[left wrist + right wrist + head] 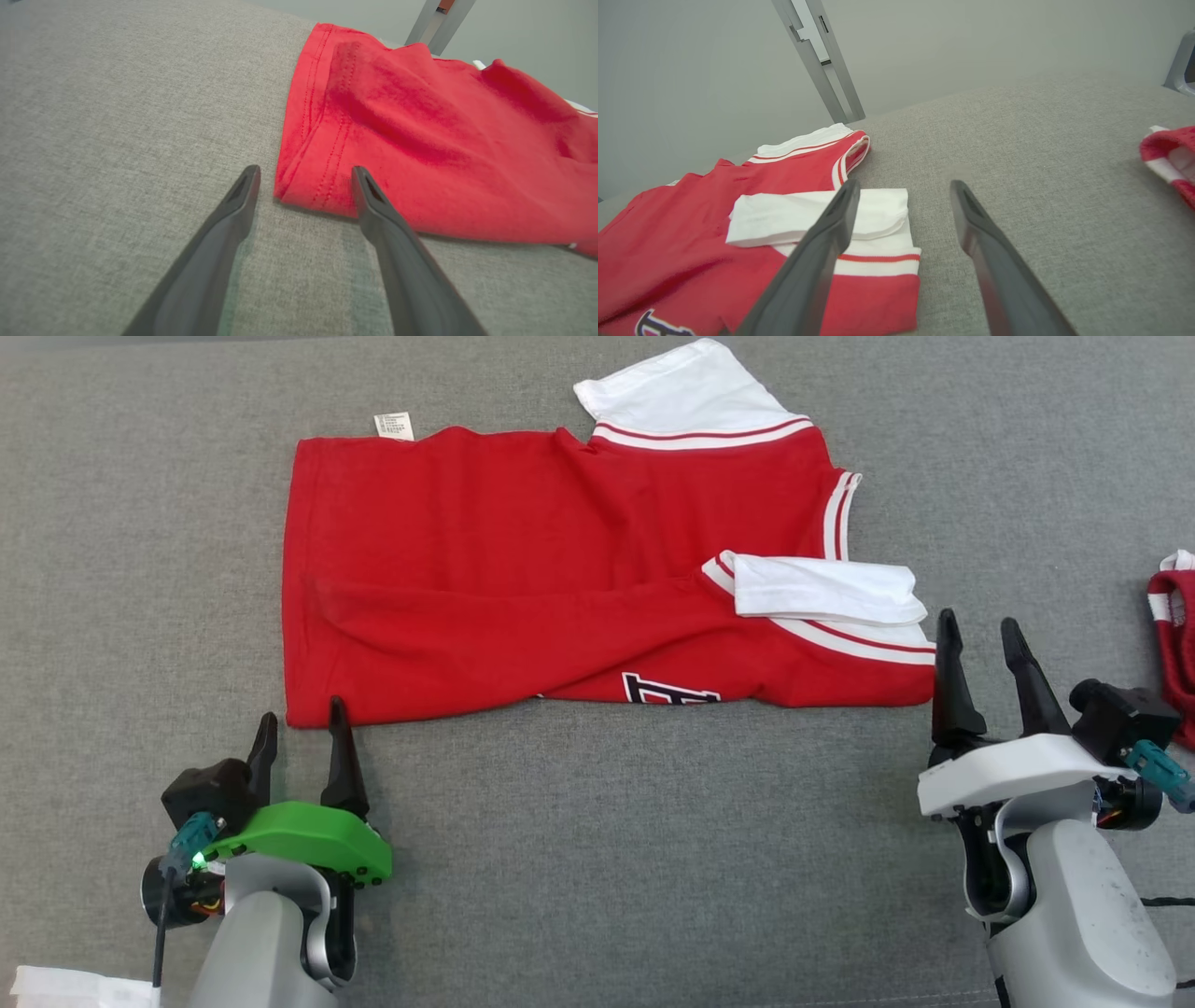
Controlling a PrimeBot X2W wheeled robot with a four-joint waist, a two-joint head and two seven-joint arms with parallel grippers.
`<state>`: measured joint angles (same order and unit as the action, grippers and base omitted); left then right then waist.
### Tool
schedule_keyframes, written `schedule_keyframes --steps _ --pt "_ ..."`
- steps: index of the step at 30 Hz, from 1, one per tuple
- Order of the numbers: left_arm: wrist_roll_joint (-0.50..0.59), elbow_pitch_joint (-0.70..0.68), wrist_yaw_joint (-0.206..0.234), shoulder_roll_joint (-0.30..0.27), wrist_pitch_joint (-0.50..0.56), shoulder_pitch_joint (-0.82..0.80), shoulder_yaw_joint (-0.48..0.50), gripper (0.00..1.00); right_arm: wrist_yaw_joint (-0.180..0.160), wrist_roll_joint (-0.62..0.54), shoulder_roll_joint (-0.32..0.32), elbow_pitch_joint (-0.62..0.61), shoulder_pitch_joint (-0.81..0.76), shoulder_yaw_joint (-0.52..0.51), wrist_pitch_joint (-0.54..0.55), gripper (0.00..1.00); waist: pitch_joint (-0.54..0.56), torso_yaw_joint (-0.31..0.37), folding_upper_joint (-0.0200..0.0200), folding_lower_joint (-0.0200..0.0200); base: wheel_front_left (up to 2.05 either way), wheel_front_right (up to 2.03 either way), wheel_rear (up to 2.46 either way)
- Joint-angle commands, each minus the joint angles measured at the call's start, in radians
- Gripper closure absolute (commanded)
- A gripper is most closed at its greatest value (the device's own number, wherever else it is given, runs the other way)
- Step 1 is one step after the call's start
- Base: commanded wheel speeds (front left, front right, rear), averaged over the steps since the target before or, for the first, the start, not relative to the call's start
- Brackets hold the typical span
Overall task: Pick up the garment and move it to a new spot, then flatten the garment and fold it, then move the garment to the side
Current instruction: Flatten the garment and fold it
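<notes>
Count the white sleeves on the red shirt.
2: one white sleeve pokes out at the red shirt's far edge, the other sleeve lies folded on it near the right hand.

I work over a grey woven cloth surface [597,859] that runs flat to every edge of my head view. In my right wrist view a plain pale grey wall [971,42] rises behind its far edge. A grey metal upright [822,60] stands at eleven o'clock and another grey frame piece [1181,65] at two o'clock. The light is soft and even, the shadows faint.
</notes>
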<state>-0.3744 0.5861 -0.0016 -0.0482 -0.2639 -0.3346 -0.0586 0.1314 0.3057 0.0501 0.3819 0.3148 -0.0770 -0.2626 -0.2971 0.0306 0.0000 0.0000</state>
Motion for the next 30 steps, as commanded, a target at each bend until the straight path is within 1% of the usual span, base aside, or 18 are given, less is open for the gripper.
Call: schedule_keyframes --steps 1,5,11,12,13,14,17,21,26,27,28,29,30 --pt "0.004 0.003 -0.009 -0.006 0.000 -0.015 0.003 0.00 -0.002 0.008 0.002 -0.005 -0.016 0.003 -0.002 0.00 -0.008 0.007 0.0000 0.0000 0.00 0.00 0.00" --pt "0.023 0.018 -0.022 -0.005 0.000 -0.034 0.005 0.00 -0.002 0.002 0.002 -0.001 -0.028 0.022 -0.002 0.00 -0.023 0.019 0.0000 0.0000 0.00 0.00 0.00" --pt "0.042 0.063 -0.024 -0.006 0.001 -0.055 0.005 0.00 -0.002 0.014 0.002 0.025 -0.043 0.054 -0.002 0.00 -0.035 0.033 0.0000 0.0000 0.00 0.00 0.00" --pt "0.042 0.075 -0.026 -0.005 0.001 -0.056 0.003 0.12 -0.002 0.019 0.002 0.030 -0.044 0.059 -0.002 0.00 -0.036 0.034 0.0000 0.0000 0.00 0.00 0.00" --pt "0.044 0.087 -0.029 -0.005 0.002 -0.059 0.001 0.91 -0.002 0.021 0.002 0.035 -0.044 0.067 -0.002 0.00 -0.038 0.035 0.0000 0.0000 0.00 0.00 0.00" --pt "0.044 0.095 -0.034 -0.005 0.003 -0.061 0.000 1.00 -0.002 0.016 0.001 0.042 -0.045 0.075 -0.002 0.00 -0.039 0.035 0.0000 0.0000 0.00 0.00 0.00" --pt "0.042 0.116 -0.043 -0.003 0.003 -0.069 -0.003 1.00 -0.002 0.012 0.002 0.077 -0.045 0.110 -0.002 0.00 -0.044 0.033 0.0000 0.0000 0.00 0.00 0.00" --pt "0.034 0.129 -0.045 -0.003 0.003 -0.082 0.000 1.00 -0.002 0.021 0.002 0.089 -0.019 0.120 -0.002 0.00 -0.054 0.026 0.0000 0.0000 0.00 0.00 0.00" --pt "0.034 0.128 -0.052 -0.003 0.004 -0.094 -0.003 1.00 -0.002 0.005 0.002 0.135 0.010 0.143 -0.001 0.00 -0.062 0.014 0.0000 0.0000 0.00 0.00 0.00" --pt "0.035 0.124 -0.052 -0.003 0.004 -0.095 -0.003 1.00 -0.001 0.000 0.001 0.144 0.014 0.152 -0.001 0.60 -0.063 0.011 0.0000 0.0000 0.00 0.00 0.00" --pt "0.035 0.118 -0.051 -0.003 0.004 -0.094 -0.001 1.00 -0.001 -0.001 0.001 0.149 0.016 0.154 0.000 0.95 -0.064 0.009 0.0000 0.0000 0.00 0.00 0.00" --pt "0.032 0.112 -0.049 -0.003 0.004 -0.092 0.004 1.00 -0.001 -0.004 0.001 0.150 0.019 0.159 0.000 1.00 -0.064 0.008 0.0000 0.0000 0.00 0.00 0.00" --pt "0.030 0.105 -0.048 -0.004 0.004 -0.089 0.008 1.00 -0.001 -0.008 0.001 0.150 0.021 0.159 0.000 1.00 -0.063 0.006 0.0000 0.0000 0.00 0.00 0.00"
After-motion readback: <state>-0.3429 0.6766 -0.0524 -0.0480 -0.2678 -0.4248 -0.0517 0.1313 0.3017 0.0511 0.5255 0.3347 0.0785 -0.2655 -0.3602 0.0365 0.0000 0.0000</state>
